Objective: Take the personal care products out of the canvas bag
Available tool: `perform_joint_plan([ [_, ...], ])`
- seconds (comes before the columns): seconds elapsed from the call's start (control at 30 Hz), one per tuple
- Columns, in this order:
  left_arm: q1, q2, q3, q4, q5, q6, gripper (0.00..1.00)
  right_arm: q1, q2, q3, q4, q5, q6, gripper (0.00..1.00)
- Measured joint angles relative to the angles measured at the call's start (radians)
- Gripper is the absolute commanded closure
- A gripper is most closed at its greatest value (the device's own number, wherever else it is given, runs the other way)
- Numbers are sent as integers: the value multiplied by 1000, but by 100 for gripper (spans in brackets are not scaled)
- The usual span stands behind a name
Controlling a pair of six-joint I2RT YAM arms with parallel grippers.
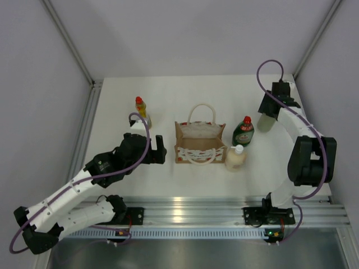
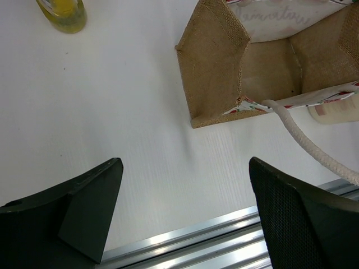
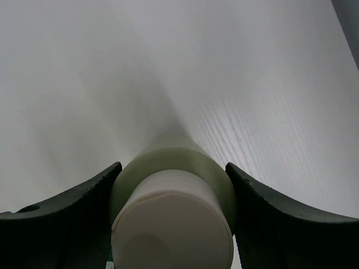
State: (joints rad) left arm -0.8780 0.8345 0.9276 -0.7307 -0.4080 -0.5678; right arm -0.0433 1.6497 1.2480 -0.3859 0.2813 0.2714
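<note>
1. Aluminium rail (image 1: 185, 210), along the near edge of the white table (image 1: 168, 92). I see both arm bases bolted to it.

2. Left gripper (image 1: 159, 149). It hovers well above the table just left of the canvas bag. In my left wrist view the jaws stand wide apart and hold nothing, with bare table between the fingers (image 2: 92, 207).

3. Cream rounded bottle (image 1: 235, 158), white cap. It stands upright on the table just beside the bag's near right corner, outside it. I cannot tell if it touches the bag.

4. Canvas bag (image 1: 196, 152). It stands mid-table with its mouth open upward and the red-and-white front facing me. One rope handle (image 1: 197, 161) droops over the front and the other arches up at the back. The left wrist view shows a tan side wall and part of the inner floor.

5. Dark green bottle (image 1: 244, 131), red cap. It stands upright, right of the bag and behind the cream bottle, outside the bag.

6. Right gripper (image 1: 268, 120). It is at the far right of the table, well apart from the bag. The jaws are closed part-way around the pale grey-green cylinder (image 3: 174, 224), with a finger pressed to each side. I cannot tell if its base rests on the table.

7. Yellow bottle (image 1: 141, 109), red cap. It stands upright at the far left, outside the bag and beyond the left gripper.
</note>
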Motion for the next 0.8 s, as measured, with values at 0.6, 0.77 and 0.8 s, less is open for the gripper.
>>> perform_joint_plan([
  [0.6, 0, 30, 0, -5, 2, 2, 2, 0, -46, -141, 142, 5, 14, 11],
  [0.77, 0, 68, 3, -6, -31, -12, 2, 0, -156, -142, 140, -11, 10, 0],
  [0.8, 0, 76, 5, -8, -42, -18, 2, 0, -186, -141, 140, -16, 8, 0],
])
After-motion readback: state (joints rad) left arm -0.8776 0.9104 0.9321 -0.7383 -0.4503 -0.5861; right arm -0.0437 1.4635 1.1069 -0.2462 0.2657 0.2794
